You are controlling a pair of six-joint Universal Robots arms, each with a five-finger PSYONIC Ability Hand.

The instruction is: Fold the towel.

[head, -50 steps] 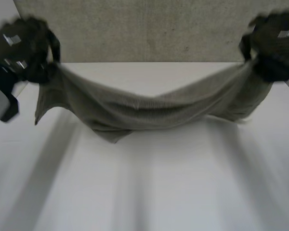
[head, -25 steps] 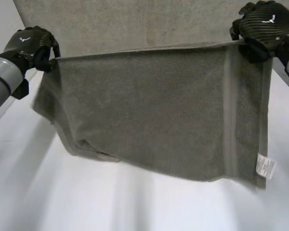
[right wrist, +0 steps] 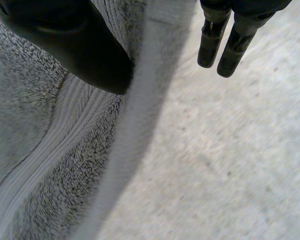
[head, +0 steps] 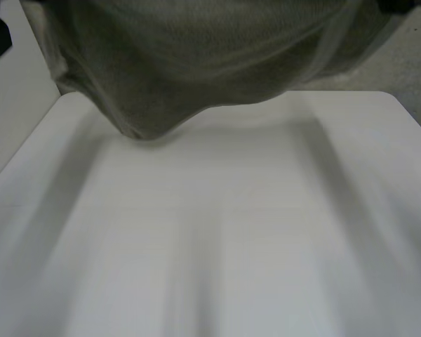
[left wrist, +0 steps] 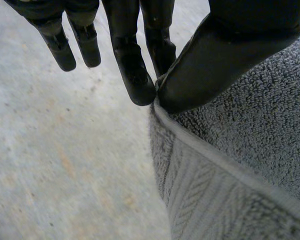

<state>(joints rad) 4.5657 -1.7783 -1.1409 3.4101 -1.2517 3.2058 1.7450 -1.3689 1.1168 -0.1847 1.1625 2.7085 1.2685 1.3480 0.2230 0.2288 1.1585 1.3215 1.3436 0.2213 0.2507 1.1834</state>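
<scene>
Across the upper part of the head view hangs one towel (head: 196,56), spread wide above one white table (head: 231,232). Two black hands carry it, one at each end. The cloth is olive-grey terry. Its lower edge sags in a curve that drops lowest left of centre, over the far part of the table; whether it touches the surface there cannot be told. A paler woven band runs down it in the upper right of the frame. Up close the towel shows a looped pile, a herringbone band and a flat hem along its edge. In the left wrist view the left hand (left wrist: 220,55) pinches the hem at a corner between its thumb and two fingertips, and the cloth falls away below the thumb. Its other fingers (left wrist: 57,42) are straight and free of the cloth, over a speckled grey floor (left wrist: 55,165). In the right wrist view the right hand (right wrist: 75,45) clamps its thumb on the pile just beside the band. What the thumb presses against is hidden behind the towel, and two straight fingers (right wrist: 217,42) stand clear beyond the hem.
</scene>
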